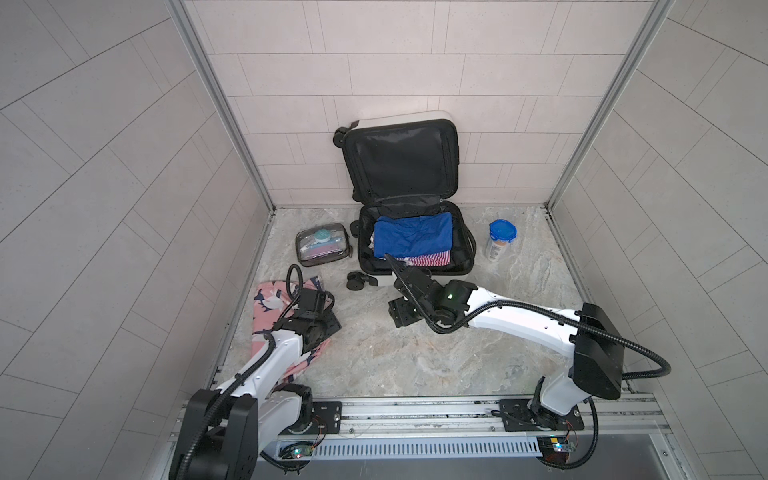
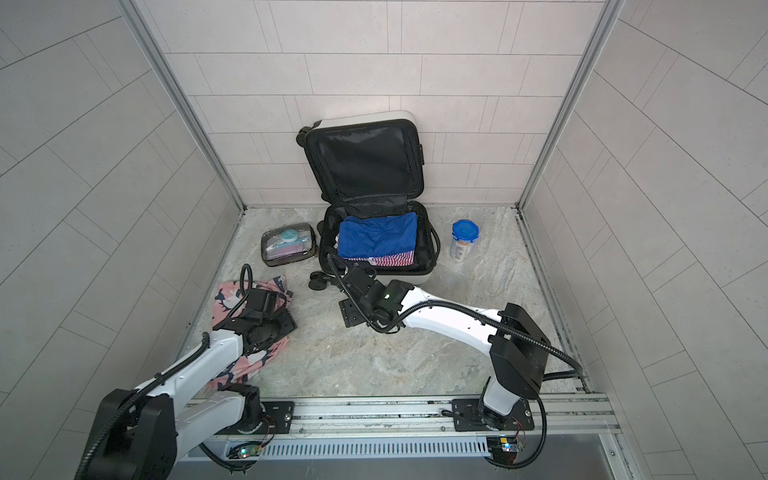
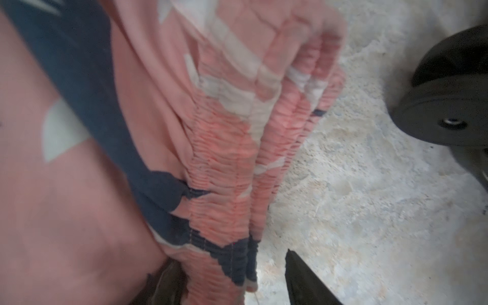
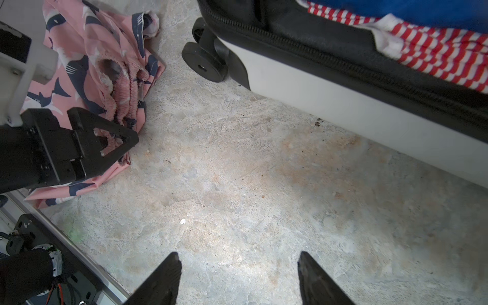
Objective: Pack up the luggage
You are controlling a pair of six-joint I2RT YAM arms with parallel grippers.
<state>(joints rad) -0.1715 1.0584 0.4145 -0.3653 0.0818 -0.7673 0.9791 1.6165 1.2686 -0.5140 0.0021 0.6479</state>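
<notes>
While right end effector (image 4: 239, 257) gapes over floor (image 4: 237, 171), luggage (image 4: 317, 100) just beyond.

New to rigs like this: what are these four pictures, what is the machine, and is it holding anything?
Two white robot arms, each ending in a two-finger gripper, work on a marbled table. The two wide pictures come from one overhead stereo camera; the two close-ups come from cameras on the wrists. The luggage lies open at the back, holding a blue garment and a red-striped one. Around it sit a clear pouch, a blue-lidded jar and a pink shark-print garment. The left gripper is open, straddling that garment's waistband without gripping it. The right gripper is open and empty above the table.
</notes>
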